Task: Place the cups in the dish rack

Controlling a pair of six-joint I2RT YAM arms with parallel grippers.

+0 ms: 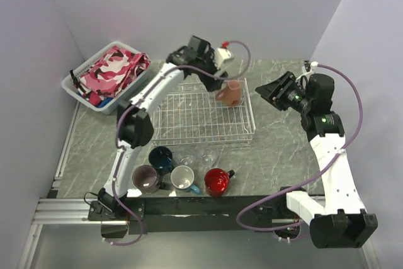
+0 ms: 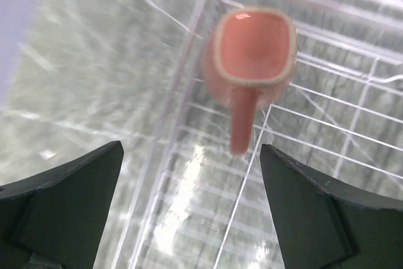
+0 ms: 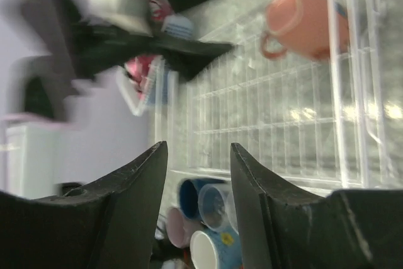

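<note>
Mug (image 2: 255, 48) in dish rack (image 1: 182, 124), left claw (image 2: 191, 149) wide above it, right claw (image 3: 199, 146) agape

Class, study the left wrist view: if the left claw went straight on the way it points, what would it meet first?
Probably the salmon mug, handle first, in the dish rack. The left claw is open with nothing between its fingers, and depth is unclear.

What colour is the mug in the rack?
The mug is salmon pink; the left wrist view shows it best.
</note>
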